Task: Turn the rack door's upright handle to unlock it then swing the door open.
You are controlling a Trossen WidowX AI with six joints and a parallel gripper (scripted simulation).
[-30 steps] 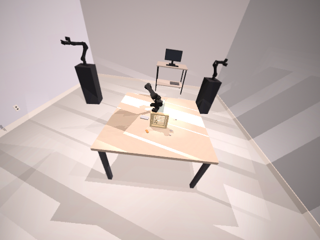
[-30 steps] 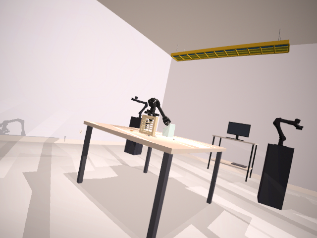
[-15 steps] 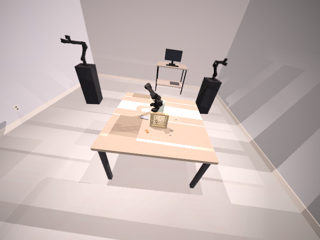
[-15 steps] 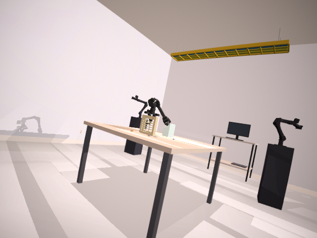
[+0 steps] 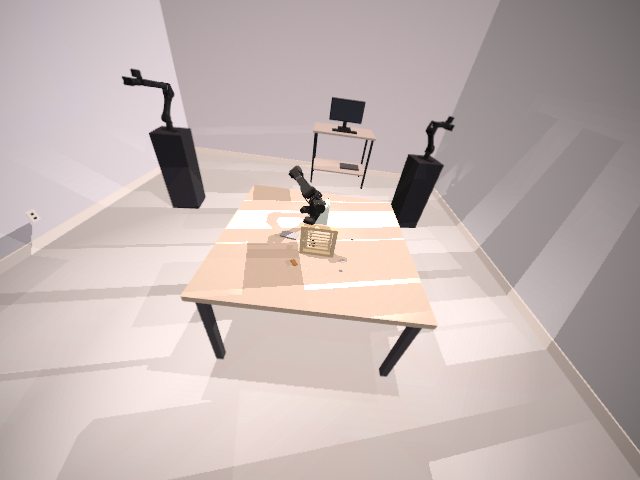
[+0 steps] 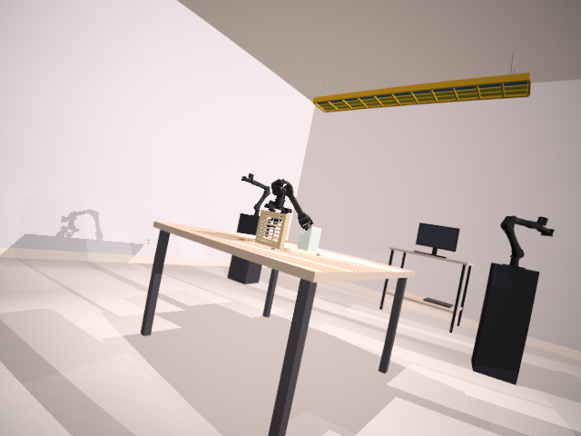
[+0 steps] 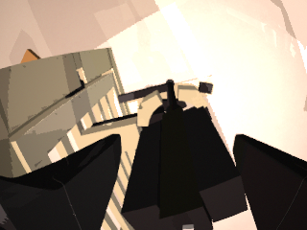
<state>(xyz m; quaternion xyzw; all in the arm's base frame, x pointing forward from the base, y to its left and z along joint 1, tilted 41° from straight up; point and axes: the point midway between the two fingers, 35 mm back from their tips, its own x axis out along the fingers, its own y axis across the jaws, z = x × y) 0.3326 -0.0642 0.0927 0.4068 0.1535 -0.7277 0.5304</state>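
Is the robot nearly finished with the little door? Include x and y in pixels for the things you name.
Maybe nearly! The door [image 7: 112, 130] looks swung out from the rack [image 5: 302, 240] [image 6: 283, 234] [image 7: 48, 91], but I can't tell exactly how far. The open gripper [image 5: 308, 214] [image 6: 278, 207] [image 7: 178, 144] is around the dark handle [image 7: 177, 163], gaps both sides. Left: moving clear.

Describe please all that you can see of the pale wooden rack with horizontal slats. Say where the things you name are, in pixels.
The pale wooden rack [image 5: 334, 243] [image 6: 283, 230] [image 7: 43, 91] looks like a rectangular frame with thin horizontal slats and gaps between them. It stands upright on the wood-coloured table [image 5: 361, 299] [image 6: 351, 267] [image 7: 269, 72]. Its outer frame looks intact. The open black gripper [image 5: 307, 214] [image 6: 278, 209] [image 7: 178, 144] is close to it; whether they touch, I cannot tell.
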